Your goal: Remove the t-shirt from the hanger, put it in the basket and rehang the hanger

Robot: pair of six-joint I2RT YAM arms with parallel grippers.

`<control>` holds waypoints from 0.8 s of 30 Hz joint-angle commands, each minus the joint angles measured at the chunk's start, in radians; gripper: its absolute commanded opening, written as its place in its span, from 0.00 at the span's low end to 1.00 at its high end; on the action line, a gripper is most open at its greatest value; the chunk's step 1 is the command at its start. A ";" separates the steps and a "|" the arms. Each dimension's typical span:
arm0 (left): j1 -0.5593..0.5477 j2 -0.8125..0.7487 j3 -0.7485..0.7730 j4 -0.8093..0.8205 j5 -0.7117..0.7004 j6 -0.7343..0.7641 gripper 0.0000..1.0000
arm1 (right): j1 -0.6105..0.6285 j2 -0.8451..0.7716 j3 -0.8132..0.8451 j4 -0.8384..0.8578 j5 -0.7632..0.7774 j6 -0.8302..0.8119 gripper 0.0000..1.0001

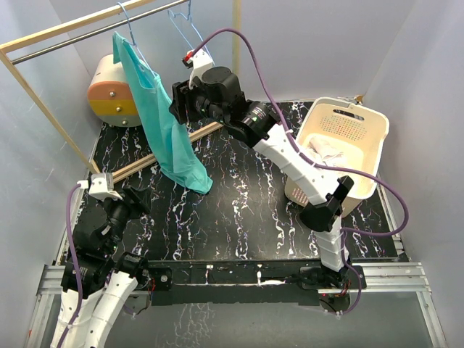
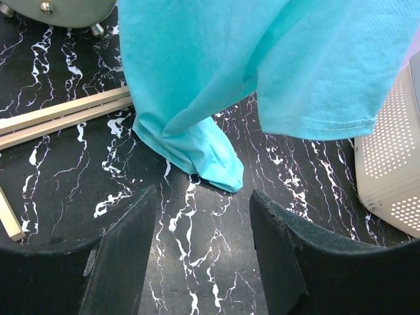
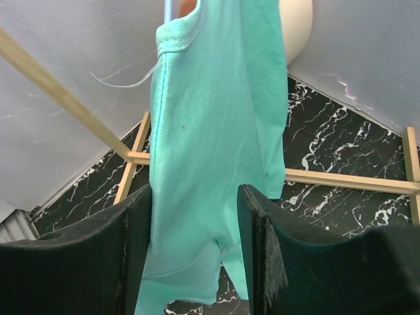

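At the near left corner of the surface [image 1: 246,217], the left end effector [image 2: 203,193] is partly open and holds nothing. It points at the low end of the t-shirt, just ahead of it.

The t-shirt [image 1: 163,123] is blue-green. It hangs on a thin wire hanger [image 1: 130,32] from the rail [image 1: 87,32] over the far left corner. Its bottom end hangs free above the surface.

Just right of the shirt, near the middle of the far edge, is the right end effector [image 3: 195,190]. Its two fingers stand apart and grip nothing. In its own camera the shirt hangs right in front of the gap, with the neck [image 3: 172,33] up high.

By the right edge sits a cream basket [image 1: 377,134] with something white in it.

I think the job now is to get a good hold of the shirt. It would be best to grab up near the neck or shoulder, not low down, and pinch plenty of cloth. Then slide the shoulder sideways off the wire end, slowly, so the hanger does not jump off the rail. The left one could hold the low end to stop the shirt from swinging.
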 commanded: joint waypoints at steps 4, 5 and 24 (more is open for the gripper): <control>0.002 -0.007 -0.003 -0.001 -0.008 -0.001 0.57 | 0.002 -0.033 0.047 0.064 0.053 -0.018 0.55; 0.002 -0.007 -0.003 0.000 -0.008 -0.002 0.57 | 0.002 -0.031 0.043 0.064 0.052 -0.018 0.55; 0.002 -0.018 -0.001 -0.008 -0.024 -0.004 0.57 | 0.002 0.017 -0.012 0.221 0.086 -0.062 0.08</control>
